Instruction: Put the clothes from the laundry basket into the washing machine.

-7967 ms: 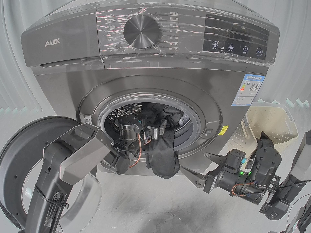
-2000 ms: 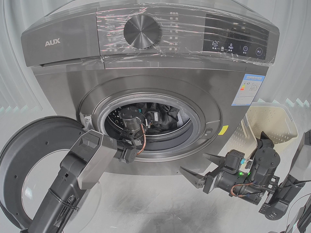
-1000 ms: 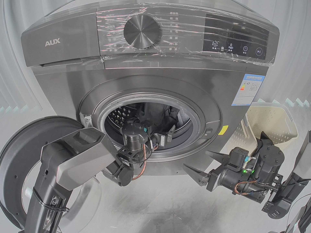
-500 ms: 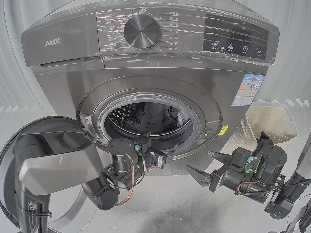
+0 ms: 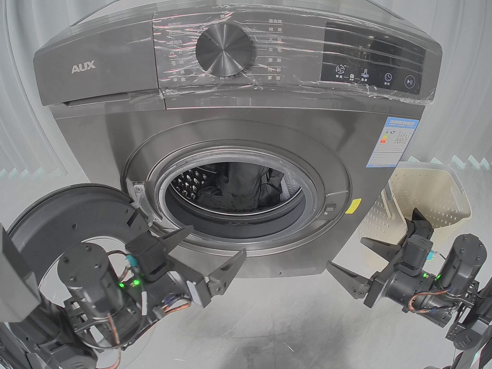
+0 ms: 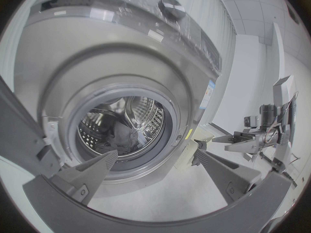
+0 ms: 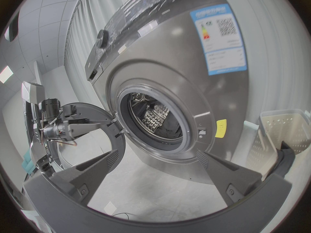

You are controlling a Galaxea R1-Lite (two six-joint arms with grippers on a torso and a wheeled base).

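Observation:
The washing machine (image 5: 113,134) stands with its round door (image 5: 66,216) swung open to the left. Dark clothes (image 5: 241,185) lie inside the drum (image 6: 144,114), also seen as dark clothes (image 6: 121,136) and dark clothes (image 7: 168,125). My left gripper (image 5: 214,242) hangs open and empty below and left of the drum mouth, in front of the door. My right gripper (image 5: 347,253) is open and empty, low at the machine's right front corner. A cream laundry basket (image 5: 441,196) stands to the right, with one dark garment (image 5: 421,226) draped over its near rim.
The bare grey floor (image 5: 277,313) stretches in front of the machine. The open door (image 7: 94,114) takes up the space on the left. The basket (image 7: 285,127) sits tight against the machine's right side, with the dark garment (image 7: 286,159) on its edge.
The black garment that hung over the drum rim now lies inside. My left arm has pulled out of the drum and moved up and left with its gripper open. The right arm shifted slightly right.

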